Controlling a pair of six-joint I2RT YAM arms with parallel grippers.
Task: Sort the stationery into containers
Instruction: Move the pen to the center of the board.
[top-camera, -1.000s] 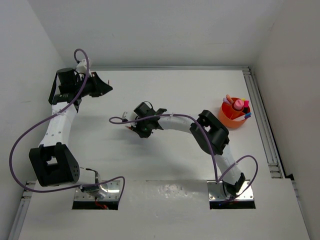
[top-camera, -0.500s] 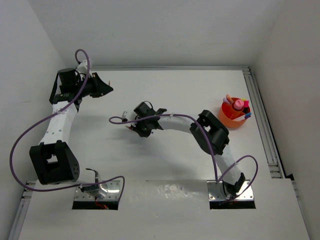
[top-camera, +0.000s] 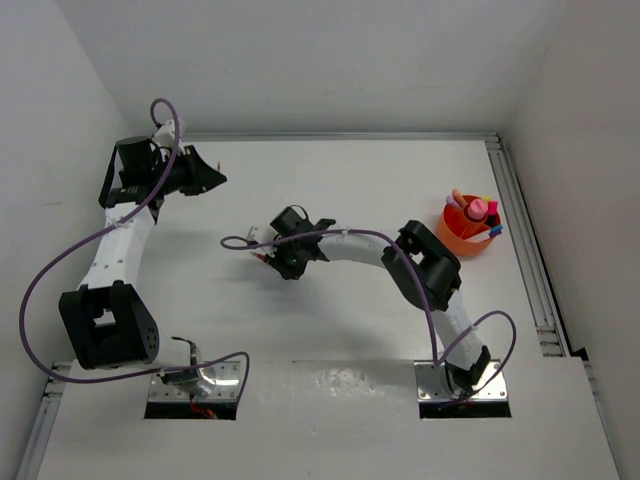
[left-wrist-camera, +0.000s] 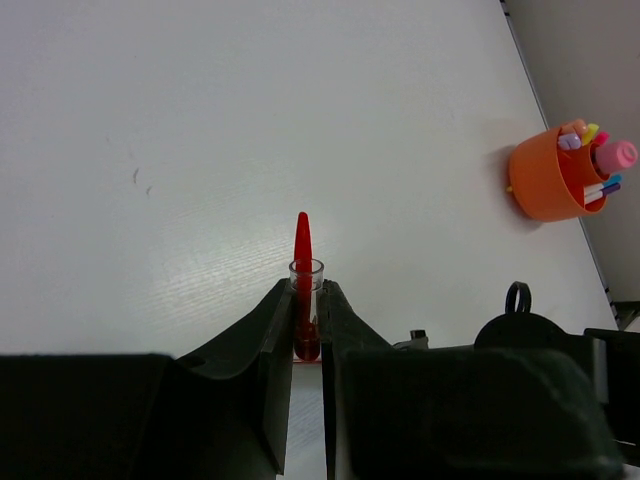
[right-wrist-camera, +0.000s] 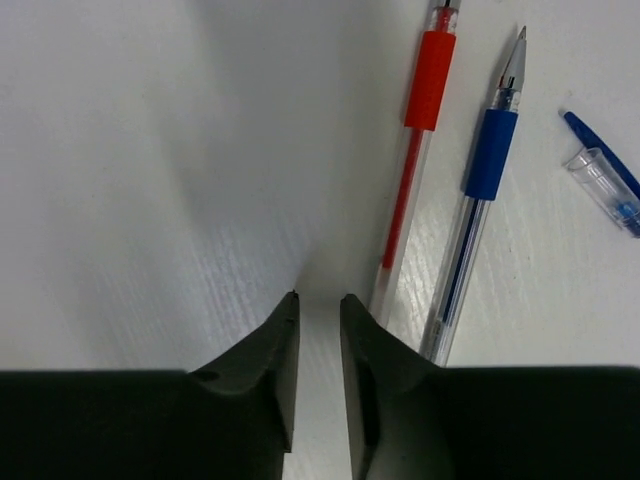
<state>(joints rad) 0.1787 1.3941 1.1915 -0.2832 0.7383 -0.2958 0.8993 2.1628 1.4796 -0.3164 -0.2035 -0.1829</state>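
My left gripper (left-wrist-camera: 305, 290) is shut on a clear pen cap with a red clip (left-wrist-camera: 303, 240), held above the table at the far left (top-camera: 213, 179). My right gripper (right-wrist-camera: 318, 298) is low over the table's middle (top-camera: 266, 251), its jaws a narrow gap apart with nothing between them. A red pen (right-wrist-camera: 418, 140) lies just right of its right finger. Beyond that are a blue pen (right-wrist-camera: 482, 200) and a loose clear-blue cap (right-wrist-camera: 604, 180). The orange bowl (top-camera: 463, 233) at the far right holds several markers and the pink-capped bottle (left-wrist-camera: 617, 156).
A metal rail (top-camera: 525, 240) runs along the table's right edge behind the bowl (left-wrist-camera: 540, 185). White walls close in the left, back and right sides. The right arm's forearm and purple cable (top-camera: 350, 240) span the table's middle.
The right gripper has crept slightly to the right and nearer over the pens. The left arm holds still with the cap.
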